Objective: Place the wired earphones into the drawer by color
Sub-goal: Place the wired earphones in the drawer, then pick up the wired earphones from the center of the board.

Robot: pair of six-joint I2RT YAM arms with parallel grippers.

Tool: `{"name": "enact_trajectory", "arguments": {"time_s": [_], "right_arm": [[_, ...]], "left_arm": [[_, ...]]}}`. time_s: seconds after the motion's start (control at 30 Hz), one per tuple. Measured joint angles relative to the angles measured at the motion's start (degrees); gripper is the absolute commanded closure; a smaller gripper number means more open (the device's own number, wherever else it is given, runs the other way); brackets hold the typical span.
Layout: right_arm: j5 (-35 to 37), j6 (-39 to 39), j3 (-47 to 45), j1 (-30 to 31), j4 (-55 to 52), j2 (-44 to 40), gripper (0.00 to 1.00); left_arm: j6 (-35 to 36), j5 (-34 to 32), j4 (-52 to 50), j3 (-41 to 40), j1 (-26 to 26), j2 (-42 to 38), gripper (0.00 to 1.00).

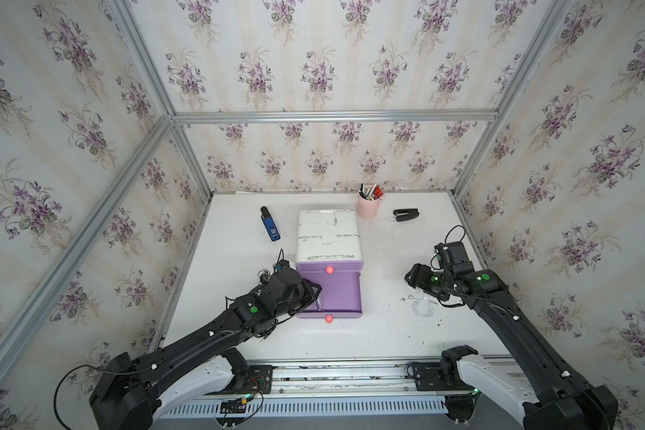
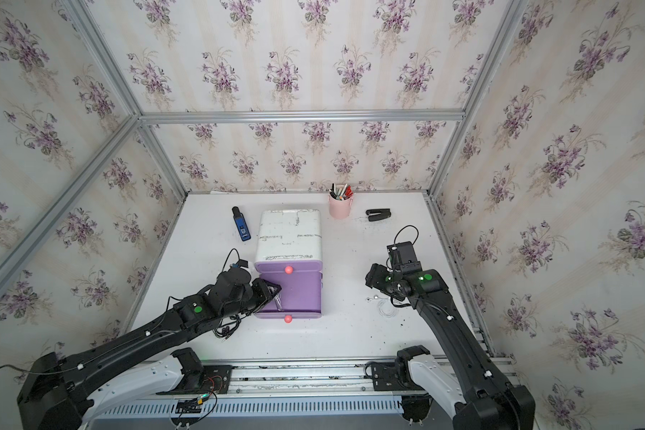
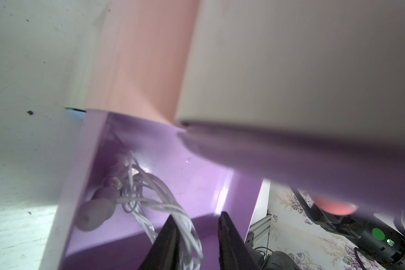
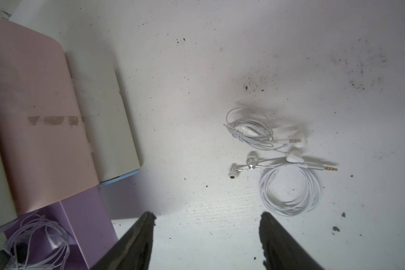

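left end effector [image 3: 197, 214] slightly parted so white earphones [image 3: 150, 194] lie loose in the purple drawer [image 3: 197, 177], right end effector [image 4: 207, 214] wide open, empty

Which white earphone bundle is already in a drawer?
The bundle in the open purple drawer, by the left gripper; the other two lie on the table.

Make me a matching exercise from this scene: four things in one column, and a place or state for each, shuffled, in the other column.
Column one:
1. pink pen cup
2. black stapler
3. blue handheld device
4. lower purple drawer

Column two:
A. pulled open, white earphones inside
B. rightmost at the back
C. lying left of the white cabinet
D. upright, holding pens

Pairs: 1-D, 2-B, 3-C, 4-A
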Motion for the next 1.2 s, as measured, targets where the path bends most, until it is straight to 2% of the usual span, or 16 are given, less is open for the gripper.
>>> {"name": "enact_trajectory", "arguments": {"time_s": [0.07,0.2,0.27,0.63,0.9,1.2], "right_arm": [[1.2,-0.3,-0.1,0.0,-0.1,0.8,0.26],[2.7,-0.9,-0.3,0.0,-0.1,3.4,0.27],[3.0,-1.5,-0.3,0.0,0.2,5.2,0.28],[4.3,-3.8,-1.2,0.0,3.3,12.0,0.29],[4.5,-4.7,-0.8,0.0,4.8,13.6,0.32],[5.6,-5.4,-0.4,0.0,4.9,15.0,0.34]], "left_arm": [[0.0,0.1,-0.1,0.1,0.0,0.0,0.58],[0.5,0.7,-1.0,1.7,0.0,-0.1,0.31],[1.1,1.5,-1.3,2.9,-0.1,-0.6,0.24],[3.3,3.1,-5.3,6.0,-0.1,-4.3,0.19],[3.5,3.5,-7.4,5.4,-0.1,-5.4,0.18],[5.4,4.3,-11.6,10.5,-0.1,-7.6,0.15]]}}
